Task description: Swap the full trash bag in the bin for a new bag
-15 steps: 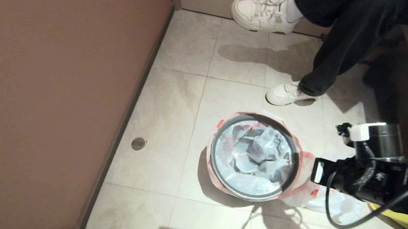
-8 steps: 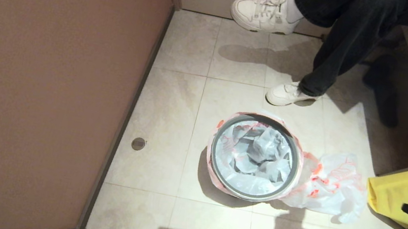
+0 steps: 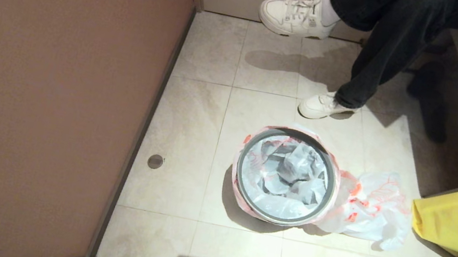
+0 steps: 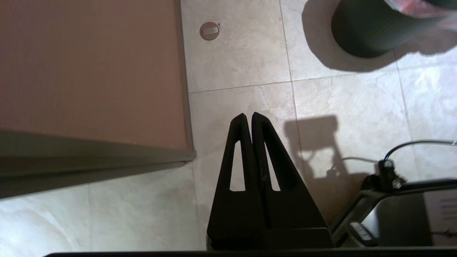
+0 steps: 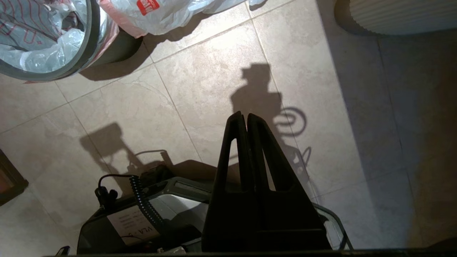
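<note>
Pale floor tiles carry the bin (image 3: 286, 176), lined with the new bag (image 3: 284, 176). Just beside the bin lies the full trash bag (image 3: 368, 205): light, soft and slippery, best pinched at its bunched edge. Left gripper (image 4: 249, 116) and right gripper (image 5: 242, 116) hang clenched and empty, apart from the bin.

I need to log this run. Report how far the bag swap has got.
Looks done: the new bag, red-printed crumpled film, lines the bin with its pink edge folded out under the grey hoop. The full trash bag lies on the floor right beside the bin. In hand: nothing; the left tool and right tool are shut and empty over bare tiles. Left: seemingly nothing.
</note>
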### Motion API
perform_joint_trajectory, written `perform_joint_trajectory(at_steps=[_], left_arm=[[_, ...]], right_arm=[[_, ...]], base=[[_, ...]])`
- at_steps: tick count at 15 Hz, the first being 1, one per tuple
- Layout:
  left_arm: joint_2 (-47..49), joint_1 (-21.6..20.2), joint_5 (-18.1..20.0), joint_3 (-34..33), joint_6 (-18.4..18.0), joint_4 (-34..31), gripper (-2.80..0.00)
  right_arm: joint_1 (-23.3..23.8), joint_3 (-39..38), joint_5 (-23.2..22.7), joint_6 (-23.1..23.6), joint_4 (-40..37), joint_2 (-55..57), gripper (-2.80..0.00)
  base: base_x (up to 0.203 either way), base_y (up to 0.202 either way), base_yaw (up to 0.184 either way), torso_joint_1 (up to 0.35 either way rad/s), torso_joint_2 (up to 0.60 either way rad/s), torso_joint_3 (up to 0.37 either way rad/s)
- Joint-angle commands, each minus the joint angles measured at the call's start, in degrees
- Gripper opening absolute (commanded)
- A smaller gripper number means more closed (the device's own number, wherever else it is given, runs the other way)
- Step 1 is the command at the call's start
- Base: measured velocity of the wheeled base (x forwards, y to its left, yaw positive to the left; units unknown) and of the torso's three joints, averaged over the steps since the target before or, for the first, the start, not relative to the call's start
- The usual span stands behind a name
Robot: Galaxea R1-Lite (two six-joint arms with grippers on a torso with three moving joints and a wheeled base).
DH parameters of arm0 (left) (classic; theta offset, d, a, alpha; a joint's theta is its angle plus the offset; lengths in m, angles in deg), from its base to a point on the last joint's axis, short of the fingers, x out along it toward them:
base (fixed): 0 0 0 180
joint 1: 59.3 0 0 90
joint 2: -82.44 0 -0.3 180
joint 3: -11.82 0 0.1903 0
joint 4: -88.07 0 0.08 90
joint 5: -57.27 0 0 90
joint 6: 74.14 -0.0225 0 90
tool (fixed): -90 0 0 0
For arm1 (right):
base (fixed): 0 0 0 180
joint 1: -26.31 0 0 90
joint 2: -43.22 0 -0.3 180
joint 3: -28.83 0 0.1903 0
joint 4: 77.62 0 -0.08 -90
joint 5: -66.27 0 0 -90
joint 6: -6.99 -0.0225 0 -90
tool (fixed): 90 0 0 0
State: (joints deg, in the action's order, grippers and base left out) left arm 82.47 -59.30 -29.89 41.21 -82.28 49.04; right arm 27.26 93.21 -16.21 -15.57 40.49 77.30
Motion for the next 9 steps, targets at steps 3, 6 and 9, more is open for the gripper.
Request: perform_joint_trajectory(at_steps=[3, 6, 9], left_arm=[[2.12, 0.18, 5.07, 1.93, -2.89, 8.61, -2.80], [18.38, -1.98, 20.05, 8.07, -6.42, 9.60, -2.80], [45.04, 0.03, 31.61, 21.05, -9.66, 6.10, -2.80]], right_arm=[[2.45, -0.04, -0.87, -0.03, -7.22, -10.06, -2.80], [5.79, -0.34, -7.12, 0.42, -12.12, -13.27, -2.80], [9.14, -0.57, -9.93, 3.11, -12.19, -12.86, -2.80]], base=[[0.000, 0.000, 0.000, 0.000, 0.00, 0.000], [0.000, 0.000, 0.000, 0.000, 0.00, 0.000], [0.000, 0.000, 0.000, 0.000, 0.00, 0.000]])
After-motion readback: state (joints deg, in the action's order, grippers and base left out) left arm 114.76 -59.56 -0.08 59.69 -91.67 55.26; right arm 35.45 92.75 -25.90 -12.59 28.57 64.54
